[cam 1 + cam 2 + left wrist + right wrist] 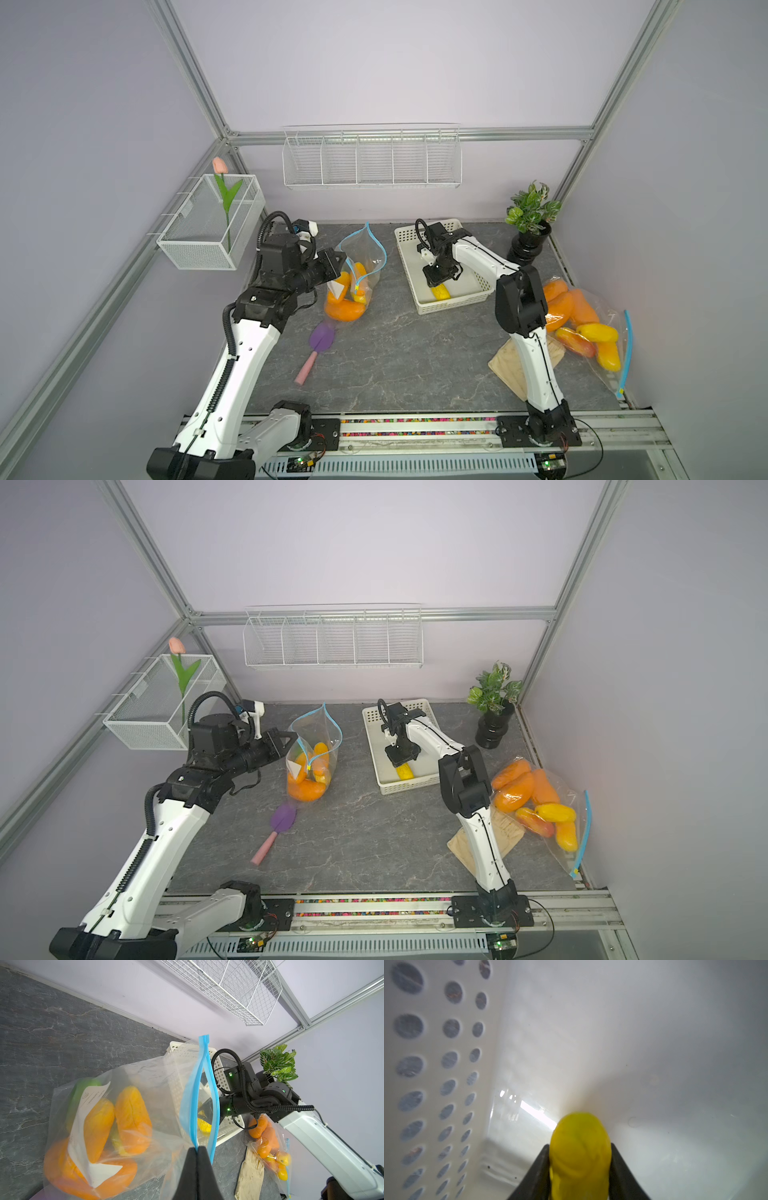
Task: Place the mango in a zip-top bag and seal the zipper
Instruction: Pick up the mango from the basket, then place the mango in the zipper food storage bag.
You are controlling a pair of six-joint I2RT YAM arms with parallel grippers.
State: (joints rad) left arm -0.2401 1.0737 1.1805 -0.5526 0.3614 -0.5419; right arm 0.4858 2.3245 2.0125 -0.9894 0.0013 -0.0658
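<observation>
Right gripper (579, 1146) in the white basket (453, 305), jaws clamped on both flanks of the yellow mango (580, 1153). In both top views the gripper hides the mango's far end, and only the near end (442, 293) shows. The wrist view cuts the fruit off at the frame edge, so whether it rests on the basket floor cannot be told. The mango lies close to the basket's near wall, with bare floor to its right. Its long axis runs far-left to near-right, the free end towards the near wall.

Left gripper (197, 1148), jaws together on the blue zipper (195, 1093) of the zip-top bag (365, 253). The bag's mouth gapes upward above the fruit inside. Open tabletop (395, 353) separates bag and basket.
</observation>
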